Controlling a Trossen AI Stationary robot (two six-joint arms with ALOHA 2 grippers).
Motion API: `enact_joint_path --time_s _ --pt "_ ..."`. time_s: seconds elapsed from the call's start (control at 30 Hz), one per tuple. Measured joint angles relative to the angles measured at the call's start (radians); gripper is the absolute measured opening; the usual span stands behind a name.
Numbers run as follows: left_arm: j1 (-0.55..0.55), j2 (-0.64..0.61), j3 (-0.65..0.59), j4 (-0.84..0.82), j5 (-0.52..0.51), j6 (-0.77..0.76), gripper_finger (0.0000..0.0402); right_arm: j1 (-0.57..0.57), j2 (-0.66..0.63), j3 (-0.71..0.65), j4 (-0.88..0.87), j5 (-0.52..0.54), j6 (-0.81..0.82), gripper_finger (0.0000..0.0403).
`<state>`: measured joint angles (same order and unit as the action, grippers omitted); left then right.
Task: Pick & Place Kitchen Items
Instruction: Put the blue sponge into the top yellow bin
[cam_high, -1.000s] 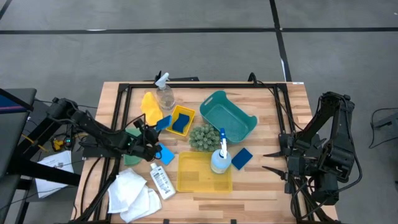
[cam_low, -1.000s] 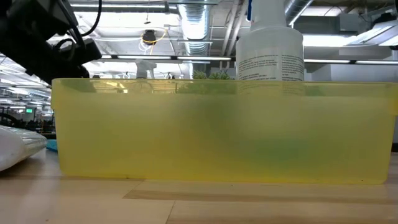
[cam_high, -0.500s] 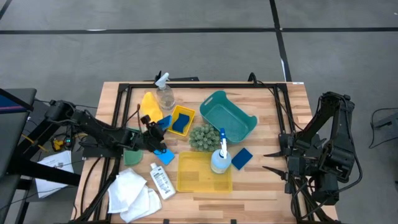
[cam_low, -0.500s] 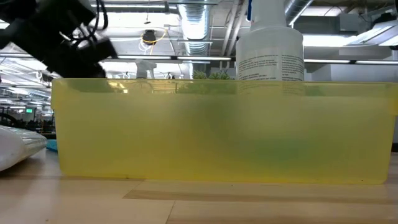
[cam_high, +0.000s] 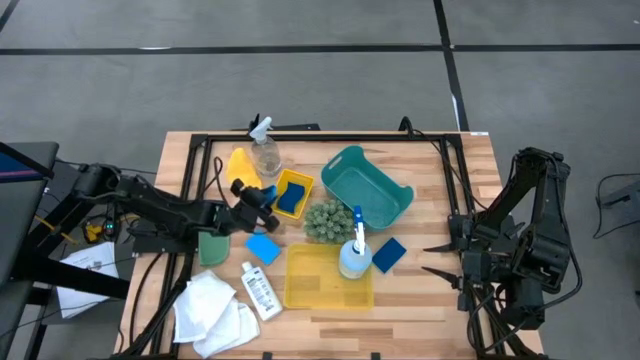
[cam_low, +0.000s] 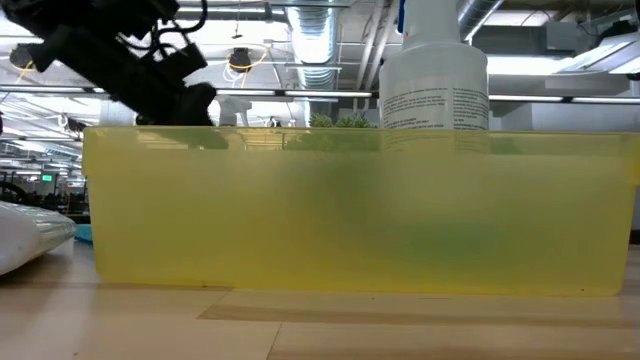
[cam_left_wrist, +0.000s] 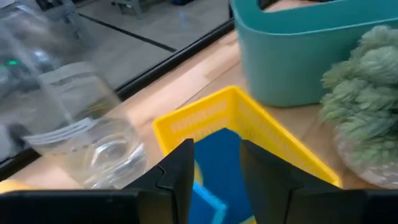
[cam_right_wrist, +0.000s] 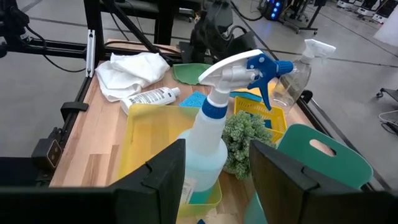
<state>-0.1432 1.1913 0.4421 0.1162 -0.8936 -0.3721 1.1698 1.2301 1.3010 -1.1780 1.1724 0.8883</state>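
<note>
Lying flat, blue sponge (cam_high: 263, 247), square

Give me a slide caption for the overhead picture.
Left end effector over small yellow bin; right arm waits at table's edge.

Left end effector (cam_high: 262, 199) sits over the tabletop (cam_high: 430, 300), just beside small yellow bin (cam_high: 291, 193) holding a blue sponge (cam_high: 290, 202); finger gap not discernible. Second blue sponge (cam_high: 262, 247) lies near it. Clear spray bottle (cam_high: 265, 152) lies beyond. Right end effector (cam_high: 437, 258) waits at right edge.
</note>
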Motion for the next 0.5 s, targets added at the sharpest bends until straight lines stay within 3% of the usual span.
enact_joint_path --time_s 0.5 --pt "0.02 0.222 0.214 -0.353 -0.033 -0.249 0.012 0.0 0.0 0.0 -0.001 -0.001 0.003 0.0168"
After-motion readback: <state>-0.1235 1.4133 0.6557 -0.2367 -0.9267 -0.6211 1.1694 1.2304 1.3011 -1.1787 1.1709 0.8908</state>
